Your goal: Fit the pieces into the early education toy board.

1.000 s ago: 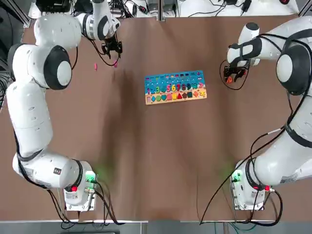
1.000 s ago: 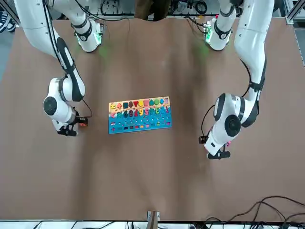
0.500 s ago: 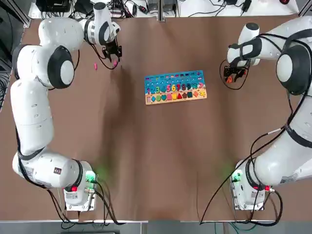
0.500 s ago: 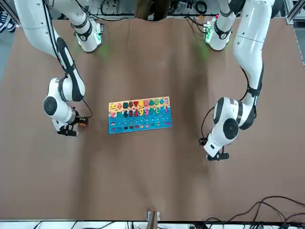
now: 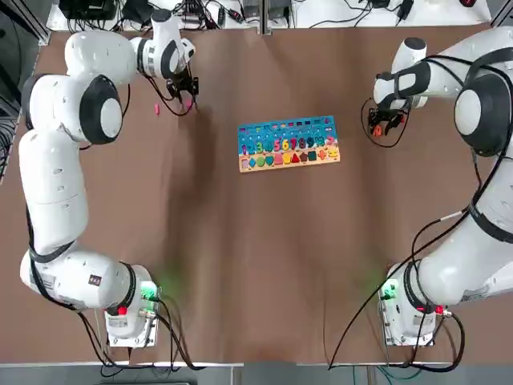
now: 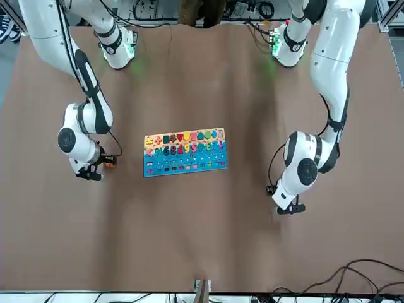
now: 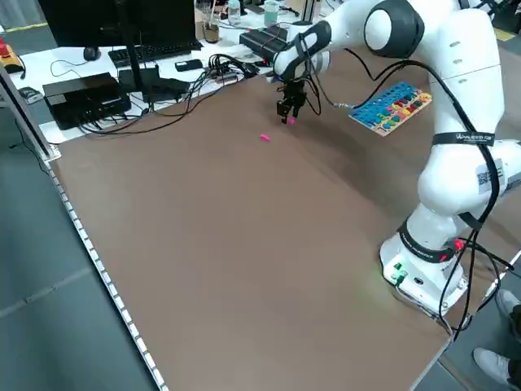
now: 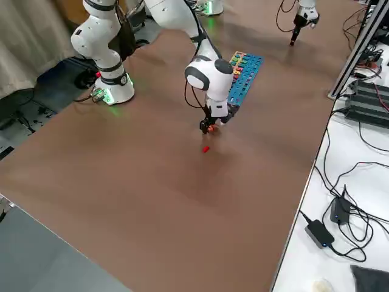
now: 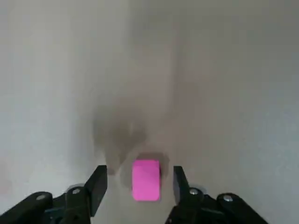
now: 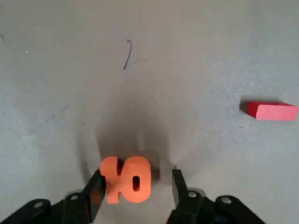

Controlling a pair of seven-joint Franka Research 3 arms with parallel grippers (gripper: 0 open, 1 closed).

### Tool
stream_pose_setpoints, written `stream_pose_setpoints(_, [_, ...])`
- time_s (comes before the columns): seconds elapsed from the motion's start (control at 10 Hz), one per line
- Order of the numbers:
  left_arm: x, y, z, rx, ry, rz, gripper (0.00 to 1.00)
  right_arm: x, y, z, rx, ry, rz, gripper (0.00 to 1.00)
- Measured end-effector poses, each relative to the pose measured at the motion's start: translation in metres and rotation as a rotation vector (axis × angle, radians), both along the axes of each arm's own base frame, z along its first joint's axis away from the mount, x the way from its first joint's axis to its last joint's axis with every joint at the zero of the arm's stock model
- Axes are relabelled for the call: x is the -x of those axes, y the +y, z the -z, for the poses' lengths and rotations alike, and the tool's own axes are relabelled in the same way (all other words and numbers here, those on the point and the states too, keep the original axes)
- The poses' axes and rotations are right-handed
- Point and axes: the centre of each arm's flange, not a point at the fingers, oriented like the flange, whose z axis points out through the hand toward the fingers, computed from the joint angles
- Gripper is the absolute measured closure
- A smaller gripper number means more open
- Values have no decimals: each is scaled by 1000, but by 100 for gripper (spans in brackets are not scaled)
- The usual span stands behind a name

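Observation:
The early education toy board [image 5: 288,144] lies flat mid-table, blue above a tan strip with colourful numerals and shapes. My left gripper [image 5: 187,98] is down at the table's far left. Its open fingers [image 9: 96,185] straddle a pink piece [image 9: 146,180], with a gap on each side. Another pink piece [image 5: 157,109] lies loose just left of it. My right gripper [image 5: 377,128] is down to the right of the board, open around an orange "10" piece [image 10: 126,179]. One finger [image 10: 177,185] stands clear of that piece. A red piece [image 10: 272,111] lies close by.
Both arm bases [image 5: 128,317] stand at the table's near edge with green lights. A black cable [image 5: 390,144] loops around the right gripper. Desks with cables and electronics [image 7: 98,94] border the table's far side.
The left gripper has shifted slightly down and its fingers have narrowed around the pink piece. The right gripper has barely moved, its fingers a little closer together.

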Motion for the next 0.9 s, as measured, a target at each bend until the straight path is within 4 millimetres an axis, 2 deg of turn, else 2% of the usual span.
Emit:
stream_pose_setpoints(0.4, [1, -2, 0, 2, -1, 3, 40, -1, 1, -1, 0, -2, -1, 34])
stream_pose_setpoints(0.5, [1, -2, 1, 3, -5, 3, 44, -1, 1, -1, 0, -2, -1, 34])
stream_pose_setpoints(0.6, [3, -1, 5, 4, -11, 2, 43, -1, 1, -1, 0, -3, -1, 34])
stream_pose_setpoints(0.7, [5, 0, 8, 5, -14, 2, 48, -1, 1, -1, 0, -3, -1, 34])
stream_pose_setpoints(0.9, [4, -1, 7, 6, -17, 2, 50, -2, 1, -2, 0, -4, -1, 34])
